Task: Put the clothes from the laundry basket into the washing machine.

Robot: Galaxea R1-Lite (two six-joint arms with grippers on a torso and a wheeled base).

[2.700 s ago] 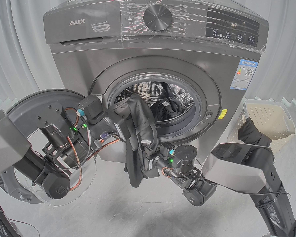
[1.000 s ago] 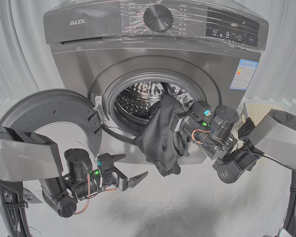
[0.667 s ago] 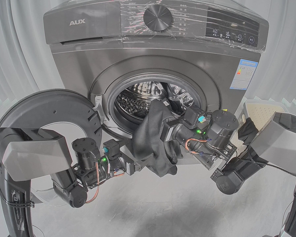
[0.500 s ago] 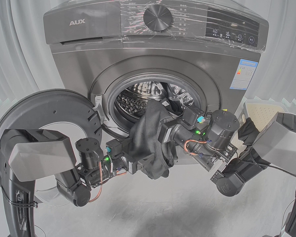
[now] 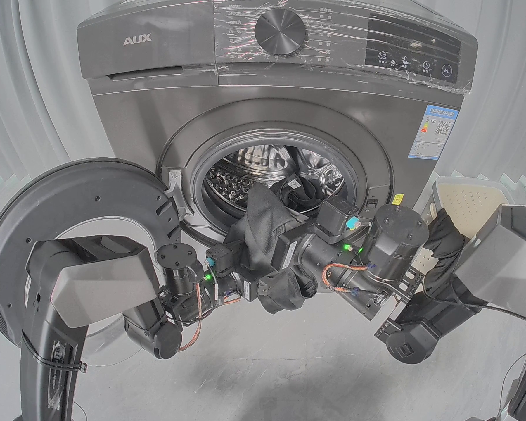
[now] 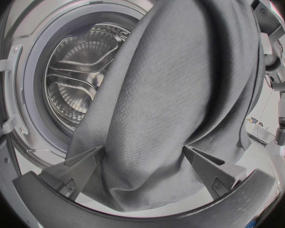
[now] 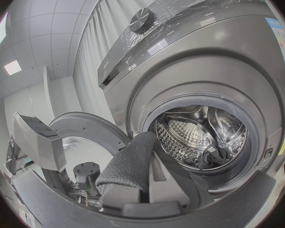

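Right gripper (image 7: 150, 163) was clamped on the dark garment (image 5: 263, 229), which hung over the lower rim of the washing machine (image 5: 158, 106) opening. Left gripper (image 6: 143, 148) stood open, astride the garment's lower fold.

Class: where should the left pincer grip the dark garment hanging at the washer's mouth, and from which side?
Probably the hanging lower fold of the dark garment, approached from the front: it bulges between the open fingers of the left pincer.

Soft, even light fills my views; a ceiling panel (image 7: 12, 67) glows overhead; the steel drum (image 6: 73, 79) glints brightly; plastic wrap (image 5: 310, 42) catches glare; my wrist cameras bow lines at their edges, corners going black.
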